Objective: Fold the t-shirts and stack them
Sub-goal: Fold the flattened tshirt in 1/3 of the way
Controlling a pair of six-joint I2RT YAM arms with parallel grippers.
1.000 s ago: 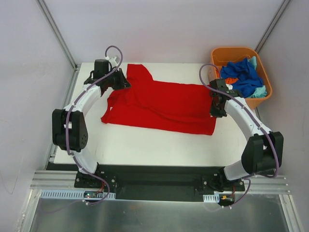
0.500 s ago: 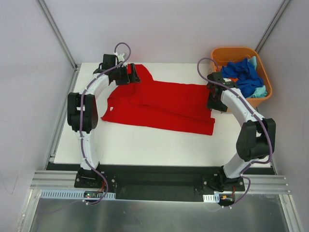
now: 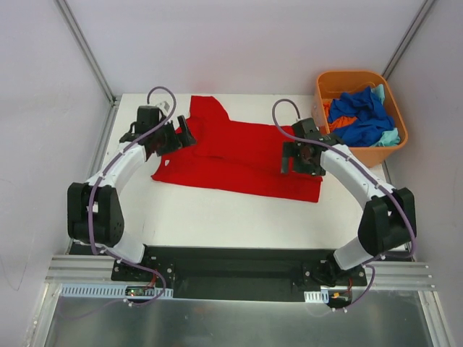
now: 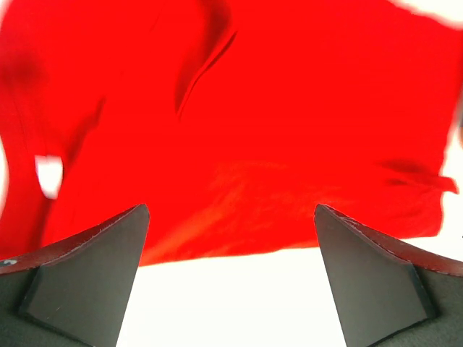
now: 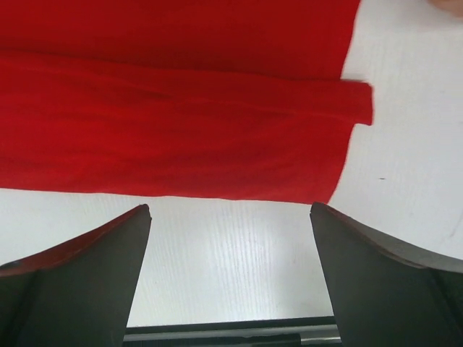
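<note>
Red shirt (image 3: pixel 239 155), just one, is lying flat toward the table's (image 3: pixel 239 217) far edge, with left gripper (image 4: pixel 231 210) and right gripper (image 5: pixel 230 210) hovering over it, both released.

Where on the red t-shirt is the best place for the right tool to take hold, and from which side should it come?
Take the near right corner of the red t-shirt, probably coming down from the right side with the open right tool. The cloth lies flat, so only an edge can be pinched, and bare table borders this corner on two sides.
</note>
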